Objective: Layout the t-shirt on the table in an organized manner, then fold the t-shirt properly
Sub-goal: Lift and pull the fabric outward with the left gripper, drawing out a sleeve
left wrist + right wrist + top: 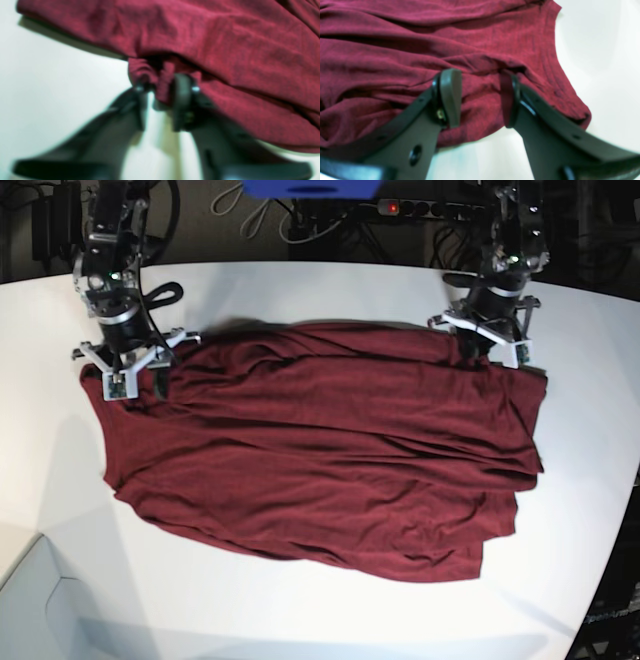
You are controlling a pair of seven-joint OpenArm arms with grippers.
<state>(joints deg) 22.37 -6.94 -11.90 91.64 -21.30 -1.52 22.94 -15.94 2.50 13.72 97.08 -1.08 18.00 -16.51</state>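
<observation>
Maroon t-shirt [320, 450] on table [330, 290]; left pincer [160, 92] pinches hem, right pincer [480, 98] open.

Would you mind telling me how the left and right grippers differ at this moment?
The left gripper is pinched on a bunched fold at the t-shirt edge; the right gripper stands wide, fabric between its fingers but not clamped. Both are at the shirt's far edge, at opposite corners.

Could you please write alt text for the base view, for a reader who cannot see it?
A dark maroon t-shirt lies spread and wrinkled across a white table, seen from above. The left gripper pinches a bunch of fabric at the shirt's far edge on the view's right, while the right gripper rests its spread fingers on the far edge at the view's left.
</observation>
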